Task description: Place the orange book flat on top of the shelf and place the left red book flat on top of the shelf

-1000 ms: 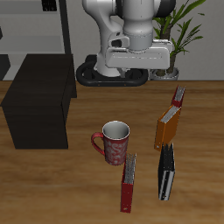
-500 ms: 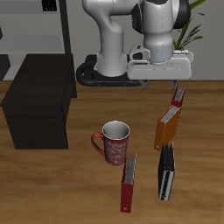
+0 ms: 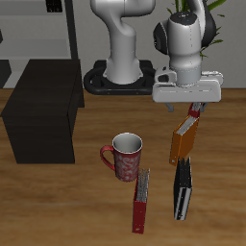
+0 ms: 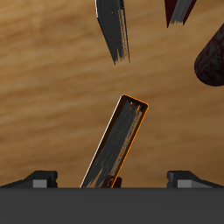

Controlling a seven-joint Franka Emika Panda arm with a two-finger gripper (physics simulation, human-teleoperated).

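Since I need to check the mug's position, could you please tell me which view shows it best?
The exterior view: the whole red mug stands upright on the table, between the shelf and the orange book. The wrist view catches only a dark red edge of it.

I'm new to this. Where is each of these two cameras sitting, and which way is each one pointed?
Exterior view: in front of and above the table, facing the robot's base at the back; shows the arm, its gripper, the shelf, a mug.
Wrist view: on the gripper, looking down at the table; only its fingertips show.
Both views show the orange book, the black book and the wooden tabletop.
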